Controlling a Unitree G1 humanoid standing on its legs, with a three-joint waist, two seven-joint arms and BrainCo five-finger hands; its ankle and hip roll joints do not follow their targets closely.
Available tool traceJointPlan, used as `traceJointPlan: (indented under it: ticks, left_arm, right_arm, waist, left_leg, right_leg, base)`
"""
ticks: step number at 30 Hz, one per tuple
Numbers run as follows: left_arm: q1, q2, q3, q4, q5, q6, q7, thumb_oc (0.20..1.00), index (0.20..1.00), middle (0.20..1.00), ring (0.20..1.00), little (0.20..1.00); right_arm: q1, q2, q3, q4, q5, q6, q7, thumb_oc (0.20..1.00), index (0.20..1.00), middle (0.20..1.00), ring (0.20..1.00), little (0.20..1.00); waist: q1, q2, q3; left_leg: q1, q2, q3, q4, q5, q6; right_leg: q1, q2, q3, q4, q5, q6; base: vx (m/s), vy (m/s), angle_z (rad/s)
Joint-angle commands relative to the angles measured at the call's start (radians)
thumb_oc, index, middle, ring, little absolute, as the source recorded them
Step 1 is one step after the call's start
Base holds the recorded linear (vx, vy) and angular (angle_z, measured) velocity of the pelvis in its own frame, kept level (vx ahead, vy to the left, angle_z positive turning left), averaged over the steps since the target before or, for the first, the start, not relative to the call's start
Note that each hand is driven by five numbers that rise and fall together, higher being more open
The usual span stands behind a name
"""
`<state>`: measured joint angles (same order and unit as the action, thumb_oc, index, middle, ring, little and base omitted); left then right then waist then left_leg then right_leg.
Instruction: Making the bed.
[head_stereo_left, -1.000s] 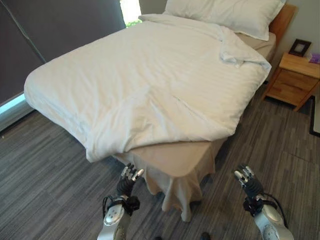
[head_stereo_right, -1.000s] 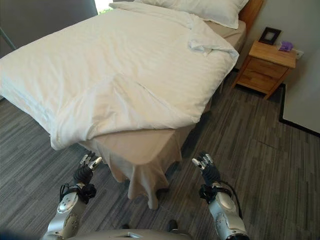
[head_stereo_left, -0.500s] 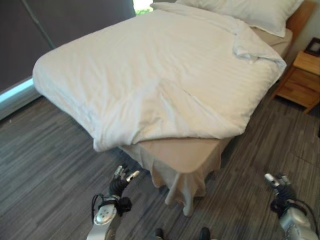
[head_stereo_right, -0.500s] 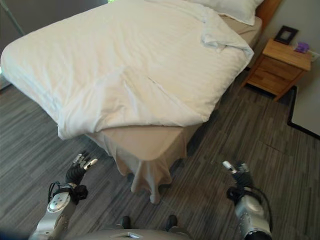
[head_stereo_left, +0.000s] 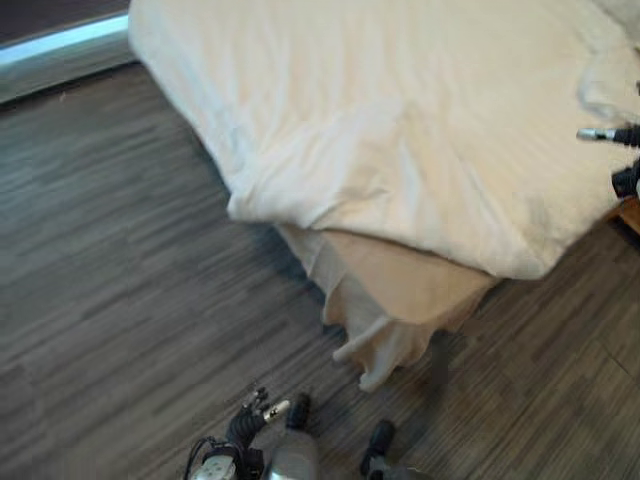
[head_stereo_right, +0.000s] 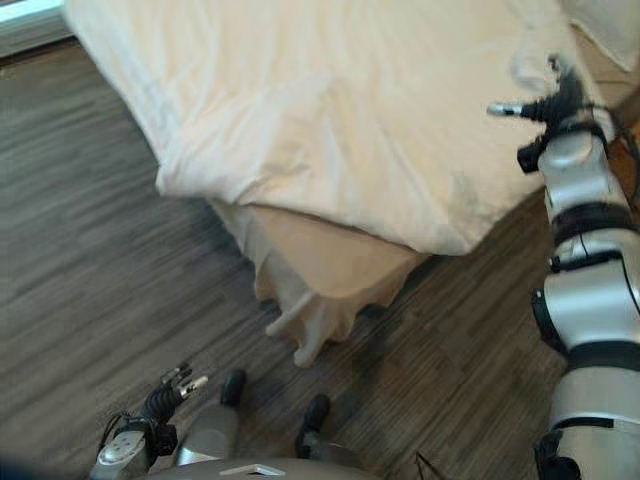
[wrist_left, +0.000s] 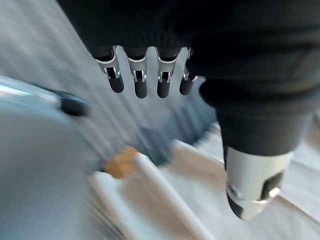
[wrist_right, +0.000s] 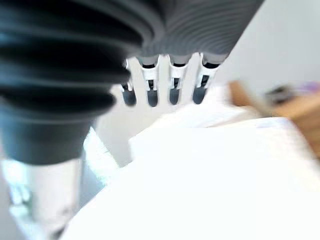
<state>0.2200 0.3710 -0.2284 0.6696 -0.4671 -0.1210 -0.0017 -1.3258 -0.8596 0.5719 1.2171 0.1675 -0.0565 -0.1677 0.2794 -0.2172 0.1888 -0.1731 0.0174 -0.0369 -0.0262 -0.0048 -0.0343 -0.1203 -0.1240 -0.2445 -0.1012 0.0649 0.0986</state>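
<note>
Duvet (head_stereo_right: 340, 110) lies across the bed but askew: its near edge is rucked up and folded back at the foot corner, leaving the tan sheet (head_stereo_right: 320, 265) bare there, with the bed skirt (head_stereo_right: 300, 325) hanging to the floor (head_stereo_right: 90, 250).

Right hand (head_stereo_right: 548, 100) is raised over the far side of the duvet, near its turned-over corner; fingers straight and spread, holding nothing. Wrist view agrees: fingers (wrist_right: 152, 92) extended, white cover below them, not touched. Judgement: placed there to reach the bunched corner and draw it flat.

Left hand (head_stereo_right: 170, 388) hangs low by the floor, well apart from the bed, fingers (wrist_left: 140, 85) relaxed and empty, idle.

Duvet not yet gripped; straightening not begun.
</note>
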Motion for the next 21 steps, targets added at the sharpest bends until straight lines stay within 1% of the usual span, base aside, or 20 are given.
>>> traceJointPlan:
  ticks: [1,2,4,6,10,11,13,16,17,18,19,20,21]
  left_arm:
    - [-0.052,0.024,-0.033,0.007,0.015,-0.024,0.018,1.0,1.0,1.0,1.0,1.0]
    - [-0.054,0.021,-0.033,0.008,0.015,-0.025,0.017,1.0,1.0,1.0,1.0,1.0]
    - [-0.087,0.017,-0.042,0.118,0.038,-0.025,0.031,1.0,1.0,1.0,1.0,1.0]
    - [-0.109,0.016,-0.05,0.175,0.05,-0.026,0.045,1.0,1.0,1.0,1.0,1.0]
    - [-0.154,0.01,-0.067,0.243,0.053,-0.031,0.061,1.0,1.0,1.0,1.0,1.0]
    - [-0.155,0.009,-0.068,0.243,0.052,-0.031,0.062,1.0,1.0,1.0,1.0,1.0]
    - [-0.169,0.016,-0.088,0.219,0.037,-0.04,0.069,1.0,1.0,1.0,1.0,1.0]
    - [-0.187,0.027,-0.114,0.155,0.006,-0.056,0.082,1.0,1.0,1.0,1.0,1.0]
    - [-0.196,0.042,-0.119,0.077,-0.025,-0.068,0.093,1.0,1.0,1.0,1.0,1.0]
    - [-0.196,0.041,-0.12,0.076,-0.025,-0.068,0.094,1.0,1.0,1.0,1.0,1.0]
    - [-0.201,0.04,-0.123,0.057,-0.036,-0.069,0.094,1.0,1.0,1.0,1.0,1.0]
    - [-0.211,0.034,-0.133,0.027,-0.042,-0.078,0.103,1.0,1.0,1.0,1.0,1.0]
    - [-0.228,0.031,-0.142,0.038,-0.025,-0.08,0.108,1.0,1.0,1.0,1.0,1.0]
  right_arm:
    - [-0.121,-0.065,0.127,0.008,-0.068,-0.003,-0.042,1.0,1.0,1.0,1.0,1.0]
    - [-0.126,-0.065,0.131,0.01,-0.068,-0.003,-0.041,1.0,1.0,1.0,1.0,1.0]
    - [-0.197,-0.052,0.178,0.044,-0.093,-0.001,-0.058,1.0,1.0,1.0,1.0,1.0]
    - [-0.23,-0.052,0.2,0.058,-0.105,0.002,-0.069,1.0,1.0,1.0,1.0,1.0]
    - [-0.312,-0.065,0.262,0.084,-0.138,0.008,-0.091,1.0,1.0,1.0,1.0,1.0]
    - [-0.314,-0.066,0.264,0.085,-0.138,0.008,-0.091,1.0,1.0,1.0,1.0,1.0]
    - [-0.381,-0.088,0.333,0.093,-0.167,0.01,-0.106,1.0,1.0,1.0,1.0,1.0]
    - [-0.454,-0.124,0.348,0.094,-0.119,0.003,-0.152,1.0,1.0,1.0,1.0,1.0]
    - [-0.495,-0.152,0.368,0.066,-0.086,-0.011,-0.178,1.0,1.0,1.0,1.0,1.0]
    - [-0.496,-0.152,0.369,0.066,-0.086,-0.011,-0.177,1.0,1.0,1.0,1.0,1.0]
    - [-0.509,-0.161,0.379,0.056,-0.075,-0.017,-0.179,1.0,1.0,1.0,1.0,1.0]
    - [-0.528,-0.163,0.409,0.021,-0.067,-0.028,-0.186,1.0,1.0,1.0,1.0,1.0]
    - [-0.527,-0.152,0.411,0.006,-0.067,-0.036,-0.186,1.0,1.0,1.0,1.0,1.0]
  waist:
    - [0.025,0.019,0.044]
    - [0.023,0.021,0.044]
    - [0.041,0.024,0.061]
    - [0.055,0.028,0.076]
    - [0.071,0.035,0.104]
    - [0.071,0.036,0.104]
    - [0.087,0.045,0.137]
    - [0.099,0.063,0.172]
    - [0.105,0.072,0.199]
    - [0.105,0.071,0.196]
    - [0.106,0.074,0.207]
    - [0.101,0.079,0.224]
    - [0.097,0.082,0.233]
  left_leg:
    - [-0.039,0.0,-0.098,-0.061,0.13,-0.01]
    - [-0.04,0.0,-0.099,-0.061,0.13,-0.01]
    - [-0.074,-0.001,-0.111,-0.061,0.141,-0.016]
    - [-0.102,-0.002,-0.12,-0.061,0.149,-0.022]
    - [-0.156,-0.004,-0.135,-0.061,0.164,-0.037]
    - [-0.158,-0.004,-0.135,-0.061,0.164,-0.037]
    - [-0.208,-0.003,-0.137,-0.061,0.174,-0.052]
    - [-0.282,-0.005,-0.141,-0.061,0.189,-0.064]
    - [-0.342,-0.01,-0.139,-0.061,0.199,-0.071]
    - [-0.345,-0.01,-0.139,-0.061,0.2,-0.071]
    - [-0.366,-0.012,-0.137,-0.061,0.203,-0.075]
    - [-0.415,-0.016,-0.131,-0.061,0.211,-0.076]
    - [-0.426,-0.017,-0.129,-0.061,0.213,-0.077]
  right_leg:
    - [0.066,-0.023,-0.015,0.014,0.045,0.08]
    - [0.066,-0.023,-0.015,0.014,0.045,0.08]
    - [0.042,-0.022,-0.03,0.014,0.045,0.081]
    - [0.024,-0.022,-0.043,0.014,0.045,0.082]
    - [-0.02,-0.021,-0.06,0.014,0.048,0.085]
    - [-0.022,-0.021,-0.06,0.014,0.048,0.085]
    - [-0.067,-0.02,-0.069,0.014,0.053,0.089]
    - [-0.132,-0.023,-0.074,0.014,0.062,0.096]
    - [-0.19,-0.019,-0.077,0.014,0.075,0.1]
    - [-0.193,-0.019,-0.077,0.014,0.076,0.1]
    - [-0.214,-0.018,-0.076,0.014,0.08,0.101]
    - [-0.262,-0.017,-0.069,0.014,0.087,0.106]
    - [-0.276,-0.016,-0.064,0.014,0.089,0.107]
  base:
    - [0.02,0.01,0.29]
    - [0.02,-0.003,0.23]
    - [0.02,-0.011,0.29]
    - [0.01,-0.019,0.2]
    - [0.0,-0.015,0.21]
    - [-0.01,-0.025,0.1]
    - [-0.03,-0.046,0.09]
    - [-0.08,-0.036,0.11]
    - [-0.09,-0.027,0.16]
    - [-0.08,-0.031,0.07]
    - [-0.05,0.0,0.01]
    - [-0.06,0.023,0.0]
    - [-0.05,0.037,-0.02]
